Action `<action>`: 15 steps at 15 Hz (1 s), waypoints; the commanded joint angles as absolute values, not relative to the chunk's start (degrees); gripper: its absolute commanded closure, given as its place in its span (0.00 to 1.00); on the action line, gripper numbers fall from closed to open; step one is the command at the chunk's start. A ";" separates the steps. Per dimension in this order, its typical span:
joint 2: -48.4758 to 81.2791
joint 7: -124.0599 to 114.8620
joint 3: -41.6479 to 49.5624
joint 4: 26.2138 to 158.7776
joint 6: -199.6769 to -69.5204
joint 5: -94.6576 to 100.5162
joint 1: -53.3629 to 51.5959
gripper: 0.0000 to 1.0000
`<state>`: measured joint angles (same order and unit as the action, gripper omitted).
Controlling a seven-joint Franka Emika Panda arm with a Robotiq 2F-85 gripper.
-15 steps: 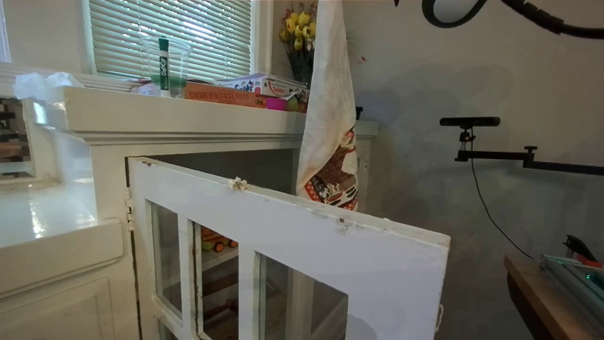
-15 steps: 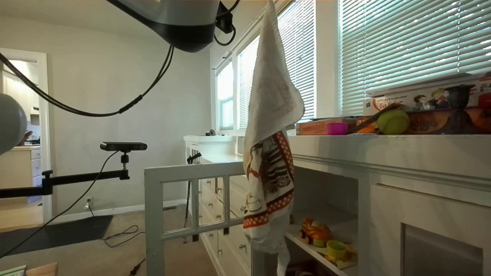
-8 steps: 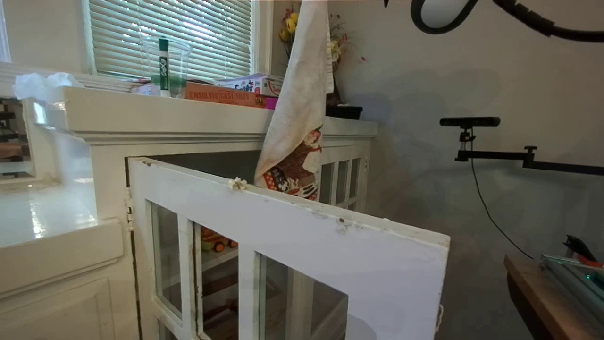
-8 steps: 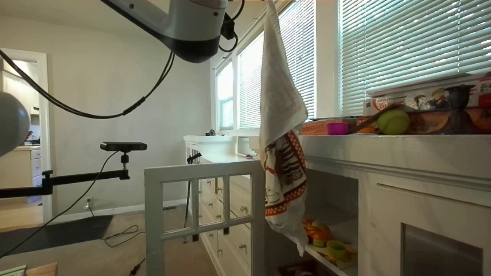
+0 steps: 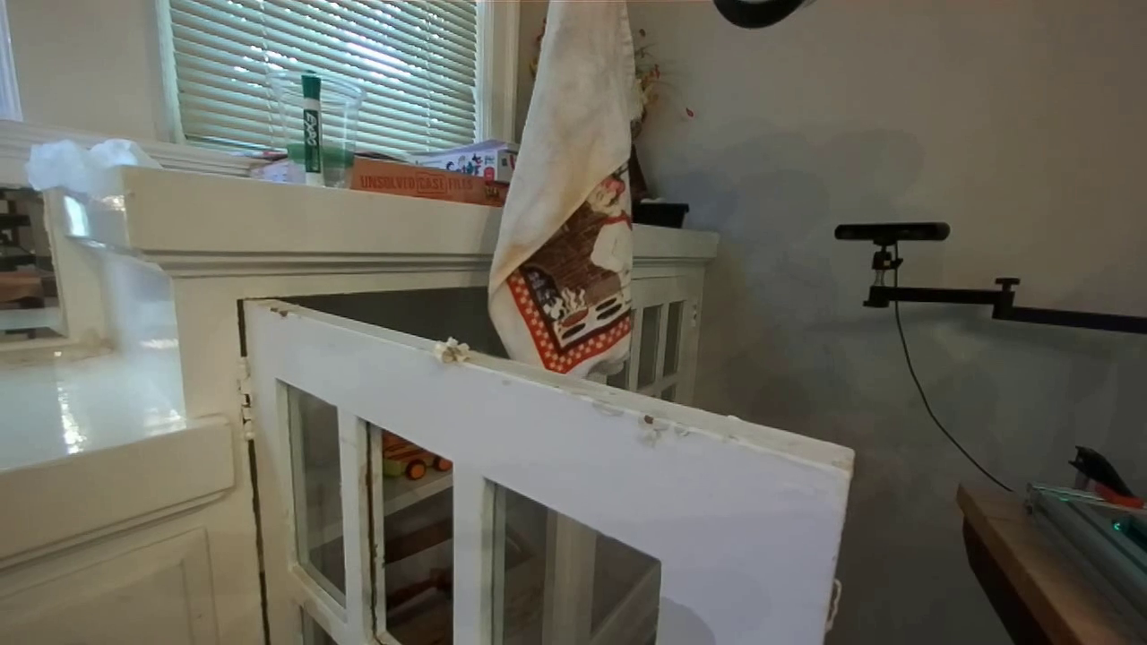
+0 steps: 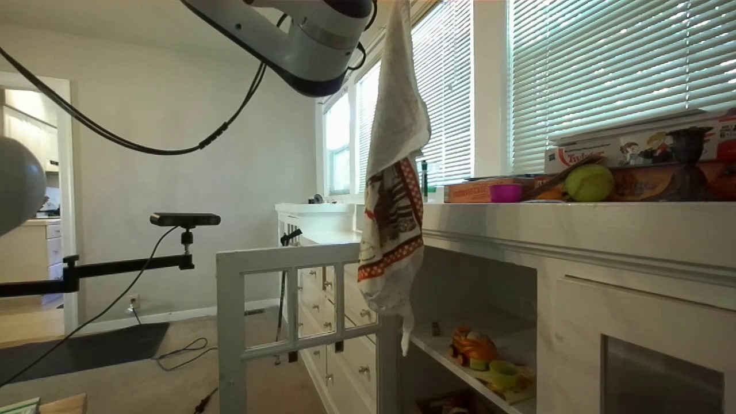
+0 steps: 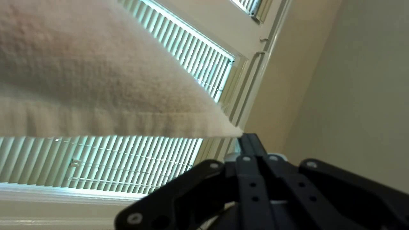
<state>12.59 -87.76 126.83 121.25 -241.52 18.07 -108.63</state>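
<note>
In the wrist view my gripper is shut on the corner of a white towel, which stretches away from the fingertips to the left. The towel hangs full length in an exterior view, brown picture and red checked border low down, its thin tail beside the open cabinet. From another angle the towel has its bottom end hidden behind the white cabinet door. The gripper is above the frame in both exterior views; part of the arm shows at the top.
The door stands open with glass panes. On the cabinet shelf are an orange toy car and a green cup. Along the ledge above lie boxes, a pink cup and a green ball. A camera stands on a side arm.
The towel has swung and risen; its tail now hangs higher. The arm has shifted too, and more of it shows in an exterior view. The door has not moved.
</note>
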 commanded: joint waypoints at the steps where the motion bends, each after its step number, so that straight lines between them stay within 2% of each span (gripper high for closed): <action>1: 2.36 -84.01 124.06 111.79 -242.77 15.67 -111.05 1.00; 5: -5.43 -84.41 121.69 104.32 -242.78 16.74 -112.48 1.00; 6: -6.67 -85.47 112.35 102.80 -242.78 17.57 -103.56 1.00; 10: -17.16 -79.48 97.24 100.27 -242.25 21.22 -97.24 1.00; 11: -17.20 -80.75 102.84 100.55 -242.80 21.21 -102.92 1.00; 12: -21.68 -75.51 91.30 102.05 -241.47 22.43 -95.16 1.00; 13: -18.30 -75.40 89.57 103.63 -239.77 20.29 -91.68 0.99; 15: -22.92 -71.37 87.19 103.78 -239.64 21.28 -93.11 0.99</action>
